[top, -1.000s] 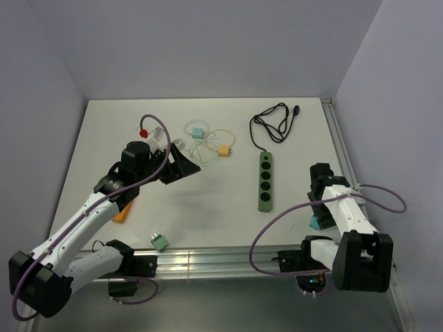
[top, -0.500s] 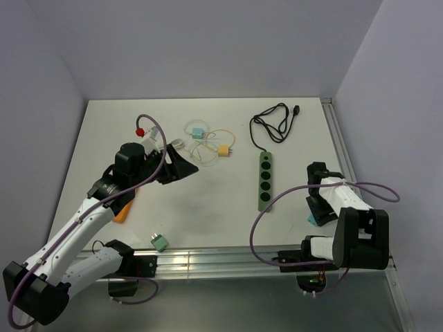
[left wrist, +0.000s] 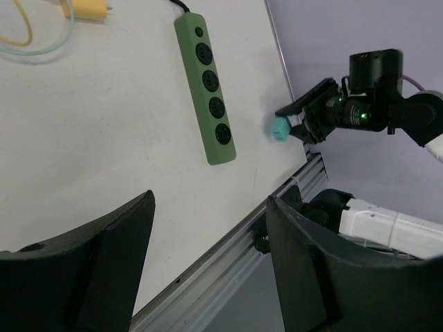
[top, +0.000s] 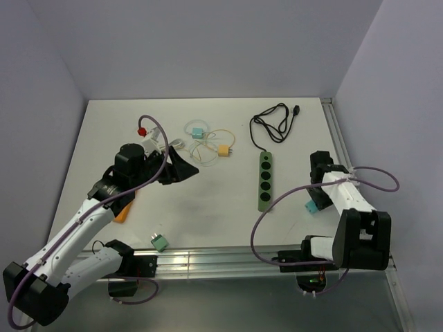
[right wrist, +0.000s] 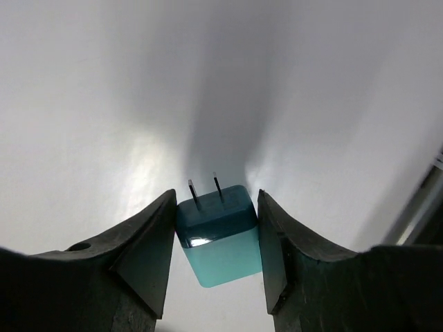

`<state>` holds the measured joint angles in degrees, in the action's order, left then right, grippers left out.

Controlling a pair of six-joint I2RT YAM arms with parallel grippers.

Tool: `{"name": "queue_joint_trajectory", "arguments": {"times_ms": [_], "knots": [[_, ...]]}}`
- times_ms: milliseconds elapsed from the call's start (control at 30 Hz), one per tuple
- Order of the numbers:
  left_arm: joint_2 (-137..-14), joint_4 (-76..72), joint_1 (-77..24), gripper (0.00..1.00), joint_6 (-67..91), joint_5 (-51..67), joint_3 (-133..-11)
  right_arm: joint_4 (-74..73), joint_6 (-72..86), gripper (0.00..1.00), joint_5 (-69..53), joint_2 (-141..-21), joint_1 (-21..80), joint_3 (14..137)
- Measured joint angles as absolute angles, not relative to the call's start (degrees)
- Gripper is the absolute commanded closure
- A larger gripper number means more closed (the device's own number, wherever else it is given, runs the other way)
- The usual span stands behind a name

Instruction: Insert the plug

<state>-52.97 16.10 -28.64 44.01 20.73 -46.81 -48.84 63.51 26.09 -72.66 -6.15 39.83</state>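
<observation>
Gripping the teal plug by its two side faces, the right gripper has both dark fingers pressed flush against it, one on each side. The plug's two metal prongs point away from the wrist, out over the white worktop. Whether its body rests on the surface or hangs just above it cannot be told.

From overhead, the plug is near the worktop's right edge, toward the near right corner. It is beside the near end of the green power strip but apart from it. The strip lies lengthwise from far to near, with four round sockets in a row and a small round button at its far end. Its black cord is looped toward the far right corner.

The left gripper hangs over the middle-left of the worktop, its jaws spread wide with nothing between them. Beyond it, toward the far edge, a yellow plug and a smaller light-blue plug lie on thin looped wires. A green plug lies at the near edge. An orange object shows partly under the left arm.
</observation>
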Motion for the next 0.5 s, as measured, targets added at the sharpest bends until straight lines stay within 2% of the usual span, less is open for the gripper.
{"name": "queue_joint_trajectory", "arguments": {"times_ms": [133,267,433,500], "knots": [[-53.9,12.2,-29.8,0.33,44.5,23.4,-44.6,-41.6,53.6,1.00,17.7,-63.8,-6.1,39.7],[-57.0,7.9,-34.3,0.33,45.3,24.4,-43.1,-32.2,44.6,1.00,2.3,-52.6,-5.7,38.9],[-60.4,0.9,-40.1,0.31,46.6,24.1,-43.0,-29.3,39.9,0.98,-9.5,-50.8,-2.1,41.2],[-62.1,-1.7,-42.6,0.30,46.8,22.8,-43.0,-27.8,40.6,0.98,-12.2,-51.9,2.3,41.7]]}}
